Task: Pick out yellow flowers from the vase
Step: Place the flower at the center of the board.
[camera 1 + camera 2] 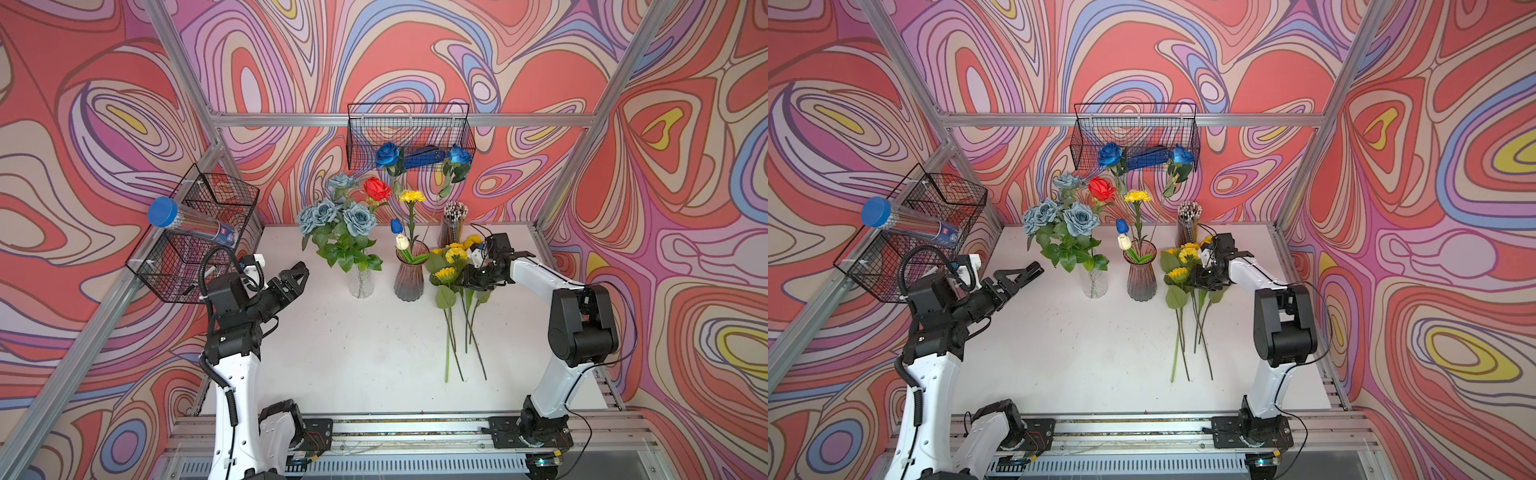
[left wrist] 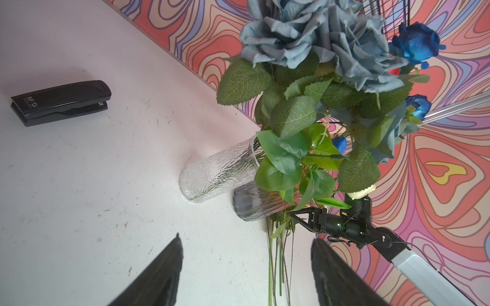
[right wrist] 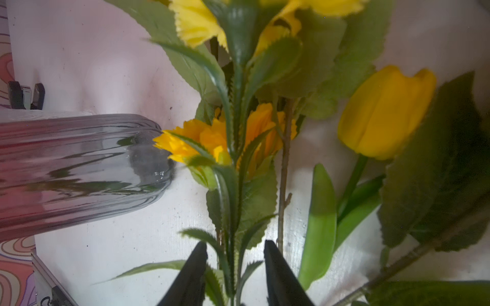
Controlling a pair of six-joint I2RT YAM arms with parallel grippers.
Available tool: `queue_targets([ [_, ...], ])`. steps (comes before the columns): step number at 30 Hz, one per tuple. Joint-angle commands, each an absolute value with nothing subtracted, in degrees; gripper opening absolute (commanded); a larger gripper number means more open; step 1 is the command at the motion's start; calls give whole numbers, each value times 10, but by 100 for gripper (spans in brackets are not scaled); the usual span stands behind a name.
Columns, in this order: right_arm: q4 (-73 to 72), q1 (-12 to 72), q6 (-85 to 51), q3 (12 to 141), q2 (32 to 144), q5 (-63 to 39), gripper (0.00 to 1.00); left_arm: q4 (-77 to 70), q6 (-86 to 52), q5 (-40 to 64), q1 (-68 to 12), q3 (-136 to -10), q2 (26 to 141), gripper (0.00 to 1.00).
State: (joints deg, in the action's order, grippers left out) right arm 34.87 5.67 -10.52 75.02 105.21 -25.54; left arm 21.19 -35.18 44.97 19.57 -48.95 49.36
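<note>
Showing a white counter [image 1: 374, 353] enclosed by swirl-patterned walls [image 1: 415, 50], with a rear wire basket [image 1: 411, 124] at 12 o'clock and a side wire basket [image 1: 195, 249] at 9 o'clock. 2 vases stand side by side toward 12 o'clock: a clear vase [image 1: 361, 282] of grey-blue roses [image 1: 357, 218] and, at its 3 o'clock, a smoky vase [image 1: 409, 278] holding 1 upright yellow carnation [image 1: 412, 196]. The other yellow flowers [image 1: 446, 272] lie in a pile on the counter just at 3 o'clock of the smoky vase, stems pointing to 6 o'clock. The right gripper [image 1: 467, 280] reaches low over this pile; in the right wrist view its fingers [image 3: 191, 278] stand narrowly parted astride 1 green stem [image 3: 233, 201], clear of it on both sides. The left gripper [image 1: 301, 270] is raised at 9 o'clock of the clear vase, fingers [image 2: 159, 278] wide apart and empty.
</note>
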Motion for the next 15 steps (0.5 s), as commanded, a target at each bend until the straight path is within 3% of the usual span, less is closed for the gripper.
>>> queue_targets([
  [1, 364, 55, -95, 761, 1026, -241, 39, 198, -352, 459, 201, -484, 490, 77],
  [9, 382, 55, -83, 772, 984, -225, 44, 197, -352, 457, 200, -482, 490, 77],
  [11, 399, 56, -76, 787, 979, -218, 56, 193, -354, 458, 200, -479, 492, 77],
  [12, 407, 56, -75, 794, 976, -218, 90, 191, -355, 458, 200, -478, 493, 77],
  [13, 417, 56, -72, 803, 974, -221, 98, 189, -357, 458, 200, -476, 494, 77],
  [15, 427, 59, -69, 815, 969, -221, 99, 185, -358, 457, 200, -473, 496, 77],
])
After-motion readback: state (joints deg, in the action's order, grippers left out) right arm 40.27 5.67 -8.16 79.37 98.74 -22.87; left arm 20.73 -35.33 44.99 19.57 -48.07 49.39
